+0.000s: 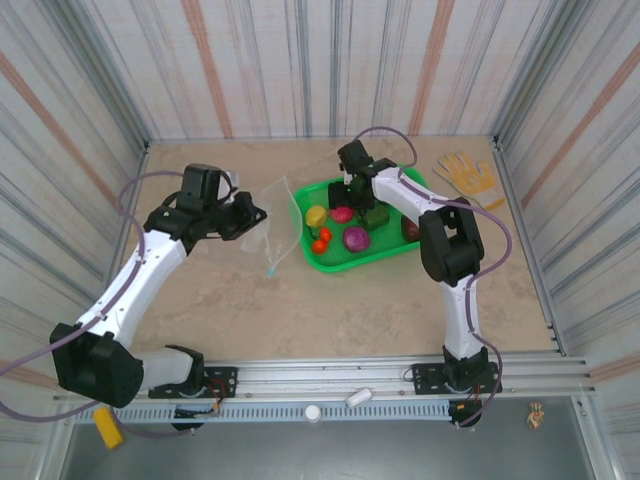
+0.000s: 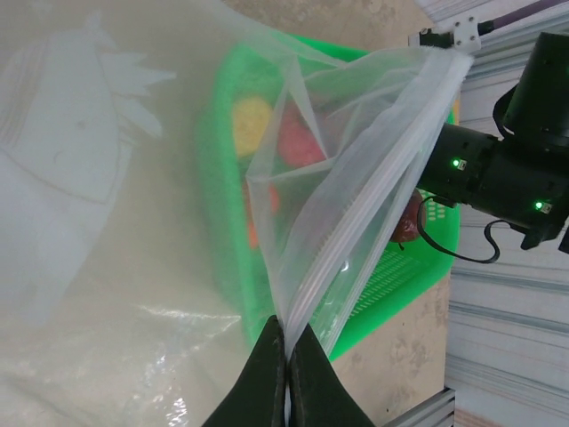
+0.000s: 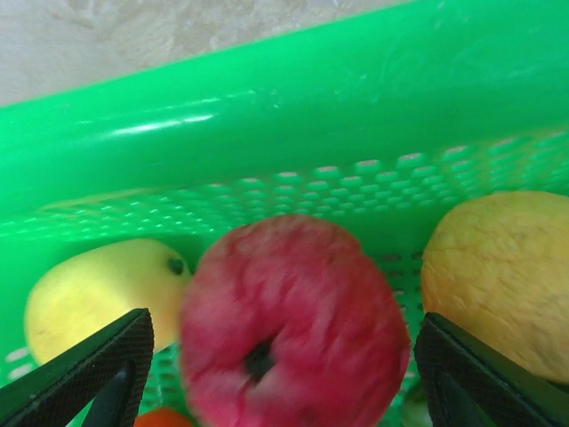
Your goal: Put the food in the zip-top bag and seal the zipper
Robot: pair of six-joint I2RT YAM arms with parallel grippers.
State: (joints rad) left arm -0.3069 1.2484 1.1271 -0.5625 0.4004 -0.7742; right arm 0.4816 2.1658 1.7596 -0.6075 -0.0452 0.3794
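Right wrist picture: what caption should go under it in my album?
Open jaws flank a pink-red toy fruit in the green tray, yellow pieces either side.

Seen through the zip-top bag [image 2: 373,151], the yellow piece [image 2: 252,124] and the red piece [image 2: 298,142] in the green tray [image 2: 400,267] are soft blurs. From the right wrist, the orange piece [image 3: 498,276] at 3 o'clock runs off the edge, and a red-orange tomato [image 3: 160,418] at 7 o'clock is almost cut off.

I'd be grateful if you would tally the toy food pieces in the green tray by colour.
yellow piece: 1
pink-red piece: 1
orange piece: 1
dark green piece: 1
magenta piece: 1
maroon piece: 1
red-orange tomatoes: 2
Total: 8
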